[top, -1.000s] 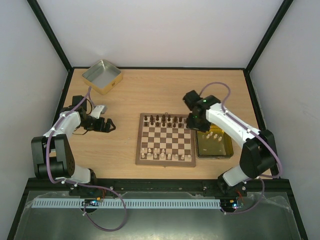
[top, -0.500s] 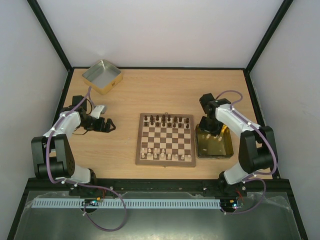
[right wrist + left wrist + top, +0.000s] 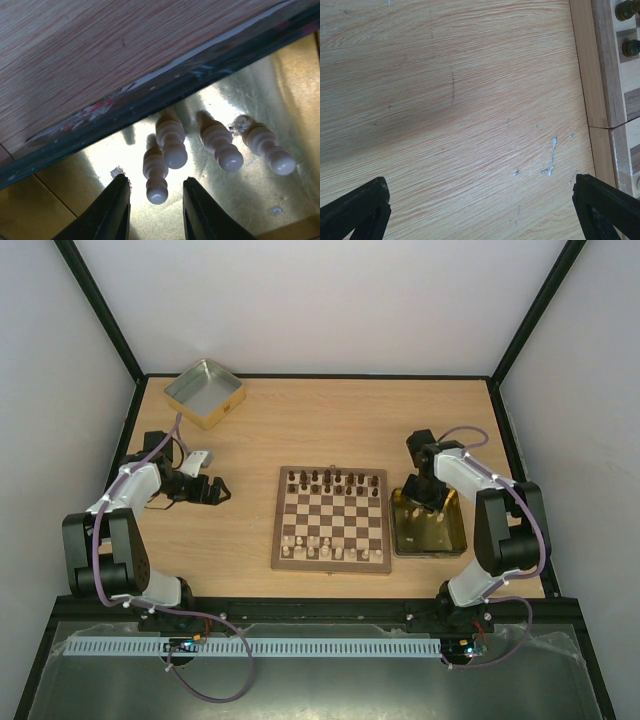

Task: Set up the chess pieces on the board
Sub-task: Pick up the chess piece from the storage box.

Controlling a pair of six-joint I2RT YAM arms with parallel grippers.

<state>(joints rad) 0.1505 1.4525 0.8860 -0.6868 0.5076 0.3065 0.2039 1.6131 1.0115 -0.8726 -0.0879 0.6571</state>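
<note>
The board lies mid-table, with dark chess pieces along its far rows and pale ones along its near rows. My right gripper reaches down into the shiny tin tray right of the board. In the right wrist view, several pale pawns stand in that tray. My right gripper is open, its black fingers either side of the nearest pawn, with a gap on both sides. My left gripper rests wide open over bare table left of the board, nothing between its fingers.
A second square tin stands at the back left corner. The left wrist view shows the board's frame at the right edge with two dark pieces on it. Black enclosure rails border the table.
My right arm swung right from the board's far right corner to the tin tray and came down over the pale pawns, jaws a little narrower. The left arm has not moved.
</note>
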